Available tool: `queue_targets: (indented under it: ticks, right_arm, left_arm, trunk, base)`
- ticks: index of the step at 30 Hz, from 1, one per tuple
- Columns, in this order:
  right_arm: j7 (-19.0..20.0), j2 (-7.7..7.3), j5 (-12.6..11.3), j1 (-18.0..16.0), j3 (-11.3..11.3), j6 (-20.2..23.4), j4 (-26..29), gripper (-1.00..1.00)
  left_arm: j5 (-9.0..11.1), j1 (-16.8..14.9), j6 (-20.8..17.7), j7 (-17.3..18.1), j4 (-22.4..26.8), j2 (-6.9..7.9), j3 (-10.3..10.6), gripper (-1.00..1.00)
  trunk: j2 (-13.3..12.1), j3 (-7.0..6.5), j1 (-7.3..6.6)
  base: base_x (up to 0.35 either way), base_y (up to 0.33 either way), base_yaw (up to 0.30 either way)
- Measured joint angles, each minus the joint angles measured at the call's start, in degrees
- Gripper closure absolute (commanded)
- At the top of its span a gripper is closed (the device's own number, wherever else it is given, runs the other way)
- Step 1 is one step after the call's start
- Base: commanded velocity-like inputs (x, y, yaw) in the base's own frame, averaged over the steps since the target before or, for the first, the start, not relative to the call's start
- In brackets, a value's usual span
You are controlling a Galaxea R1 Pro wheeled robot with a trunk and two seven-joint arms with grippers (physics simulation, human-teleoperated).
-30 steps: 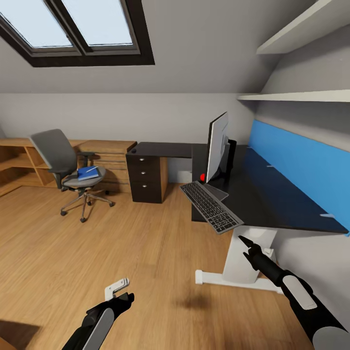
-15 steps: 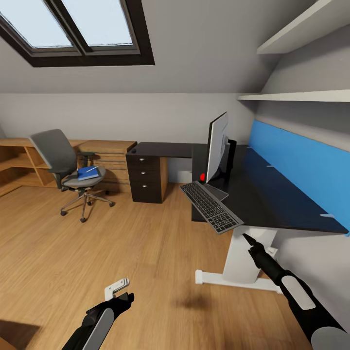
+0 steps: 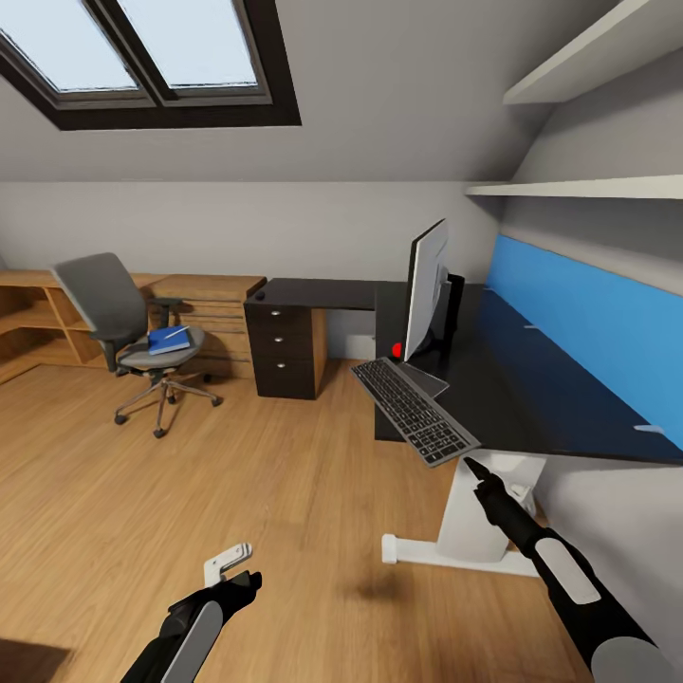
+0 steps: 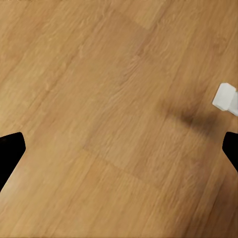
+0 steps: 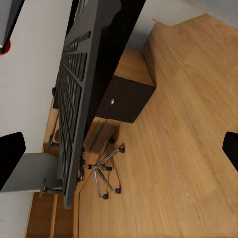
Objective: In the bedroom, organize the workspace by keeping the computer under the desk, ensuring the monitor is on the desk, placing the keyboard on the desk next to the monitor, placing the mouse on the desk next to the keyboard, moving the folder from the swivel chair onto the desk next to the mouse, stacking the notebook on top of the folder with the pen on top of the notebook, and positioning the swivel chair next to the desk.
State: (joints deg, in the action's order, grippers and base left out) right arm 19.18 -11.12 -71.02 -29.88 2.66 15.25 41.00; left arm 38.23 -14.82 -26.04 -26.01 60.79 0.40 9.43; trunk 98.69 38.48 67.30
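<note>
While the robot faces the L-shaped desk (image 3: 512, 379), one slim silver-grey keyboard (image 3: 413, 408) with dark keys lies on the glossy black top at its front edge, angled, with its near end jutting out past the edge. Just behind it stands one monitor (image 3: 427, 285), seen nearly edge-on: a thin panel with a silver-white back on a black stand. A small red spot (image 3: 396, 349) shows at the monitor's lower corner; what it is I cannot tell. The desk rests on white legs (image 3: 474, 531), and one black drawer unit (image 3: 281, 346) with three drawers sits under its far wing.

Well apart, across the wooden floor (image 3: 285, 493), one grey swivel chair (image 3: 133, 327) stands on a chrome star base with casters beside the light wooden cabinets (image 3: 204, 313). One bright blue folder (image 3: 169, 340) lies flat on its seat, with one thin white pen (image 3: 174, 333) across the top.

The right gripper (image 3: 471, 467) reaches up just below the keyboard's overhanging end; from the head view its fingers (image 3: 477, 470) look closed to a point, though the right wrist view shows two dark tips at the frame edges, so I cannot tell for certain. The left gripper (image 3: 235, 562) hangs low over the floor, its black fingers (image 3: 228, 555) looking apart and holding nothing. A blue panel (image 3: 588, 332) runs along the wall behind the desk, beneath two shelves (image 3: 588, 190).
</note>
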Motion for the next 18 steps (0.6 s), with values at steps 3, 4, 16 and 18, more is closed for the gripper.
queue_targets:
  ticks: [3, 4, 16, 18]
  right_arm:
    - [0.0, 0.32, -0.1, 0.0, 0.0, 0.1, 0.0, -1.00]
    - [0.0, 0.40, -0.1, 0.0, 0.0, 0.4, 0.0, -1.00]
    - [0.1, 1.59, -0.1, -0.1, 0.0, 3.6, 0.3, -1.00]
    - [0.1, 1.64, -0.1, -0.1, 0.0, 3.5, 0.3, -1.00]
  left_arm:
    - [0.0, 0.0, 0.0, 0.0, 0.0, 0.00, 0.0, -1.00]
    - [0.0, 0.0, 0.0, 0.0, 0.0, 0.00, 0.0, -1.00]
    - [0.0, 0.0, 0.0, 0.0, 0.0, 0.00, 0.0, -1.00]
    - [0.0, 0.0, 0.0, 0.0, 0.0, 0.00, 0.0, -1.00]
  trunk:
    - [0.0, 0.00, 0.00]
    - [0.0, 0.00, 0.00]
    - [0.0, 0.00, -0.01]
    - [0.0, 0.00, -0.01]
  base:
    - [0.008, 0.000, 0.000]
    - [0.004, 0.000, 0.000]
    - [0.058, 0.046, 0.000]
    - [0.062, 0.046, 0.000]
